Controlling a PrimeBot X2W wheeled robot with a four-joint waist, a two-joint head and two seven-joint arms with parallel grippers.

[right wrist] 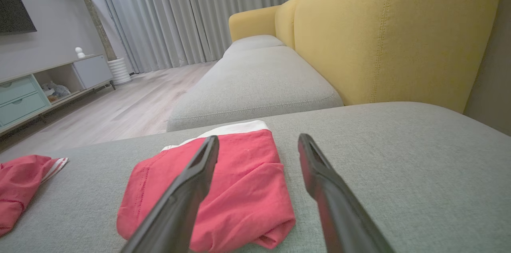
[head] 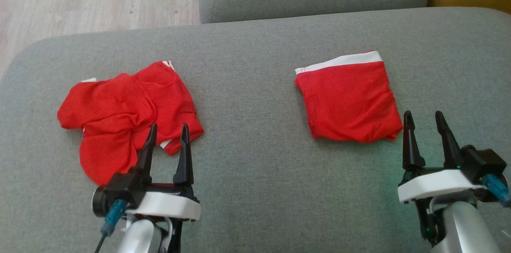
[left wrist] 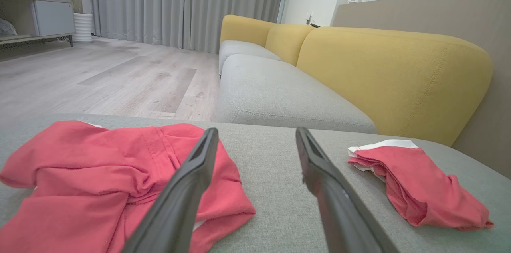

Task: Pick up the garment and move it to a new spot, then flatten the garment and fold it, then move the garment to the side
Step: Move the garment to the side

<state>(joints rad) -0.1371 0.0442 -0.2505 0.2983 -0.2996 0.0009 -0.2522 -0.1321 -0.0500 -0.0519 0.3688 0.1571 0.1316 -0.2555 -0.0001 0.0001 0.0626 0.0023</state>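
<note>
Sprawling at the left of the grey fabric sofa seat (head: 255,205), a rumpled red garment with white striped trim (head: 119,117), its long axis running roughly from near-left to far-right in the head view. Poised at its near right edge, the left claw (head: 169,127), two dark fingers parted to a moderate gap and holding nothing, tips overlapping the hem in the head view; contact with the cloth impossible to tell. From the left wrist view, most of the cloth spread ahead and to the left of the fingers. Further right, well apart across bare cushion, a second red garment with a white waistband (head: 349,99), folded into a tidy rectangle. Just beside its near right corner, the right claw (head: 423,115), likewise parted and empty. By far the nearer to the crumpled piece: the left arm. Probably called for next: a short reach of the right claw to the folded piece's right edge, then closing on it.
</note>
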